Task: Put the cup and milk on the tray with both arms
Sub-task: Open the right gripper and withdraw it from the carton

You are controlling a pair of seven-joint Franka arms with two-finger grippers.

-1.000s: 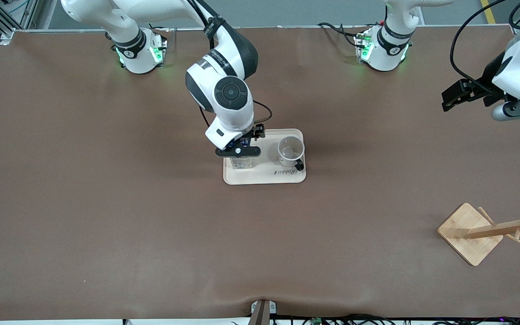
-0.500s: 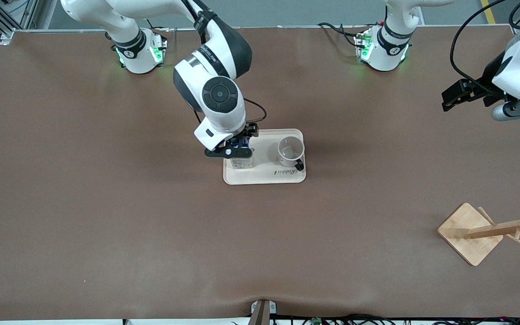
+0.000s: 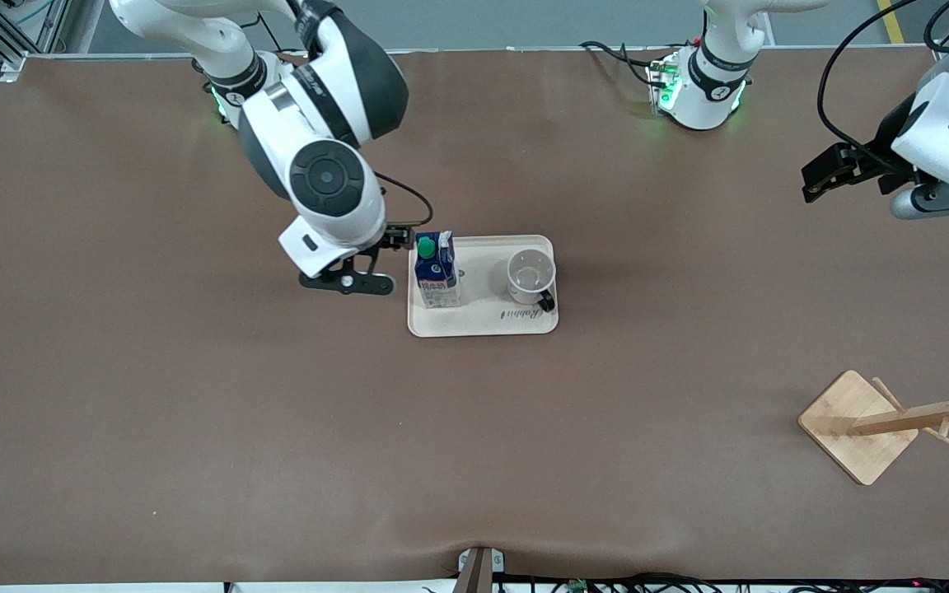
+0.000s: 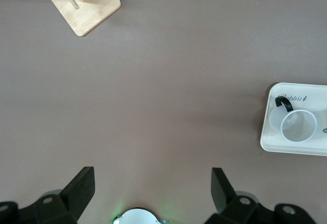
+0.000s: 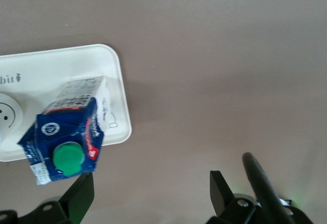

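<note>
Milk carton (image 3: 436, 273) stands upright on the tray (image 3: 483, 324), just beside the right claw (image 3: 376, 263), which hangs released over the bare table at the tray's end. The mug (image 3: 531, 277) sits on the tray past the carton. The left claw (image 3: 833, 171) waits released, up high, well apart.

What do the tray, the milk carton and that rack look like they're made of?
Tray: cream, matte, probably plastic, given its molded rounded corners. Milk carton: printed glossy paperboard with folded gable top and green, likely plastic, cap. Rack: pale wood, possibly bamboo, with visible grain.
</note>
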